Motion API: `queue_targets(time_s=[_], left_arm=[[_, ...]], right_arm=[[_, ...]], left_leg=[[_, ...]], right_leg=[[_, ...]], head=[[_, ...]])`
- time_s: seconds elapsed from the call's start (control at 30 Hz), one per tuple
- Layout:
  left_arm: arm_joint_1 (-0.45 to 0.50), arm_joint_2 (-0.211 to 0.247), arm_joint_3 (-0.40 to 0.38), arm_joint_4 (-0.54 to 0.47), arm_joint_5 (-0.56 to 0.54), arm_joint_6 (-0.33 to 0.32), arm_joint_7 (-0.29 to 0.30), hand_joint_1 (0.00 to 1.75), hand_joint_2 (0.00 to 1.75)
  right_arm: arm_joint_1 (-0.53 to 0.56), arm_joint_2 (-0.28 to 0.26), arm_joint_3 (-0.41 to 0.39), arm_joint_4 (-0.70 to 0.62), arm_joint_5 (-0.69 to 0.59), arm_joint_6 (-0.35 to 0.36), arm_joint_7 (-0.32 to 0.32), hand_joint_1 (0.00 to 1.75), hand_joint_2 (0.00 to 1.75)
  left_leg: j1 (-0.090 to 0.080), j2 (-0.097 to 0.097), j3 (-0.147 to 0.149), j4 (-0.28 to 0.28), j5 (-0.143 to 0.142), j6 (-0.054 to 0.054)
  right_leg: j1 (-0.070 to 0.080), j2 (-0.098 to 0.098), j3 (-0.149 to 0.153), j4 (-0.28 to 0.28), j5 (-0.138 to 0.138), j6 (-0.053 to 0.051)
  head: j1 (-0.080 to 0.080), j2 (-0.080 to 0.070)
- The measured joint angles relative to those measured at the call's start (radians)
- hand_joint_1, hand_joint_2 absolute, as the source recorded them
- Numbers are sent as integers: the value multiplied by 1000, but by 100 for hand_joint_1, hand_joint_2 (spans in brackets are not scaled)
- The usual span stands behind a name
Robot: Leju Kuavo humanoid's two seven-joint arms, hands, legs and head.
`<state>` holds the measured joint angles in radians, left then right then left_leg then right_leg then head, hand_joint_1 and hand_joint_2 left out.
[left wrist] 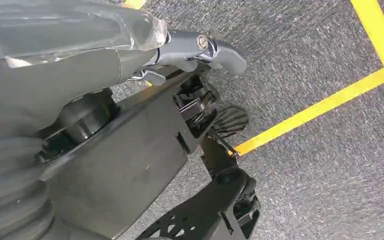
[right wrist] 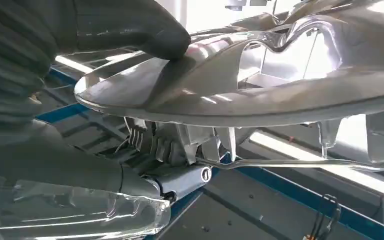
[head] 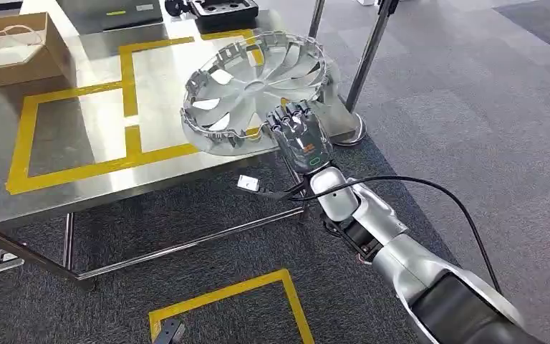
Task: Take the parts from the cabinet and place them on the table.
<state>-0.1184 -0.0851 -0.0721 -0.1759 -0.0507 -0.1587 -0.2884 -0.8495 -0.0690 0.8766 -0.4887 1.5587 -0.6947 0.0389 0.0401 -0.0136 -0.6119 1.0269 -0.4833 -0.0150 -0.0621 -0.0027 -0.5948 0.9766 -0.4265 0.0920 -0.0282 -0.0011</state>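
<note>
Right hand [head: 302,136] grips the silver wheel cover [head: 254,86] at its near rim, fingers [right wrist: 145,30] clamped over the edge. Cover tilted above the steel counter [head: 79,179], over the yellow tape outline [head: 127,107]. Left hand [left wrist: 190,52]: fingers holding a black plastic part.

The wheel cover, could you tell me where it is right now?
In the head view, the wheel cover is gripped by the right hand, over the steel table's near right corner.

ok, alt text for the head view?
The robot's right hand holds a silver hubcap by its rim over the corner of a steel table marked with yellow tape. A cardboard box sits at the table's far left.
</note>
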Motion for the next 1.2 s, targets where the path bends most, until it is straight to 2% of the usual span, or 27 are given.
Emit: queue_targets(time_s=[1.2], left_arm=[[0, 1, -5, 0, -21, -1, -9, 0, 175]], right_arm=[[5, 0, 0, 10, 0, 0, -3, 175, 175]], left_leg=[[1, 3, 1, -4, 3, -1]], right_leg=[[1, 2, -7, 8, -1, 0]], head=[[0, 0]])
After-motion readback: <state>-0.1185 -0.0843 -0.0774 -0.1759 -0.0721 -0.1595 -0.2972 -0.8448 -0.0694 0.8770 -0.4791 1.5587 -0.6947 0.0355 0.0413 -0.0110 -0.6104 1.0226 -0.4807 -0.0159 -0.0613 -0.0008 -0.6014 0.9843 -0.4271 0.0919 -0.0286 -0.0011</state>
